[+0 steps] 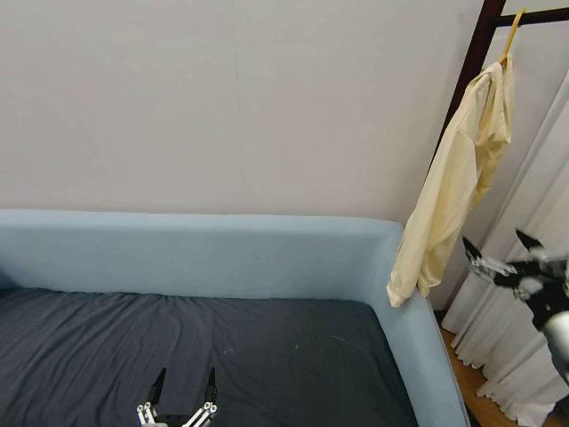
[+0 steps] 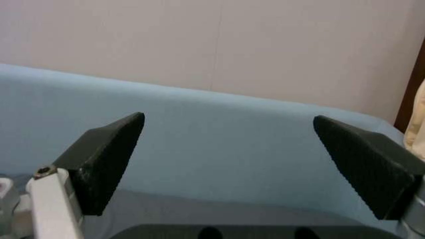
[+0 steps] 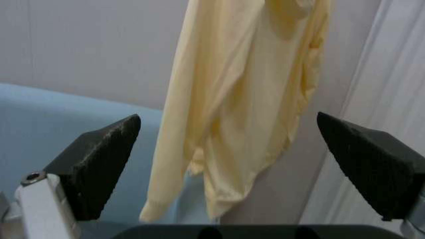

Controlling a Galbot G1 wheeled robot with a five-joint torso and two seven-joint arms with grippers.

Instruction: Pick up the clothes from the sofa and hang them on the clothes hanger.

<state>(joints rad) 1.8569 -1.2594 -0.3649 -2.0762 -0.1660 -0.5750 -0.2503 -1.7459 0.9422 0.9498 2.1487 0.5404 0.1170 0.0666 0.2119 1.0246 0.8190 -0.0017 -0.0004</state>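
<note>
A pale yellow shirt (image 1: 458,182) hangs from a yellow hanger (image 1: 510,34) on the dark clothes rack (image 1: 471,62) at the right, its sleeve drooping past the sofa's arm. The right wrist view faces the same yellow shirt (image 3: 246,104) from close by. My right gripper (image 1: 503,252) floats open to the right of the shirt's lower hem, apart from it and holding nothing. My left gripper (image 1: 187,387) sits low over the sofa's dark seat (image 1: 222,356), open and empty. The left wrist view looks at the light blue sofa back (image 2: 219,144).
The light blue sofa (image 1: 222,253) spans the view, its right arm (image 1: 418,338) just below the shirt. White curtains (image 1: 533,294) hang behind my right gripper. A plain wall (image 1: 231,98) rises behind the sofa, with a strip of wooden floor (image 1: 471,382) at the lower right.
</note>
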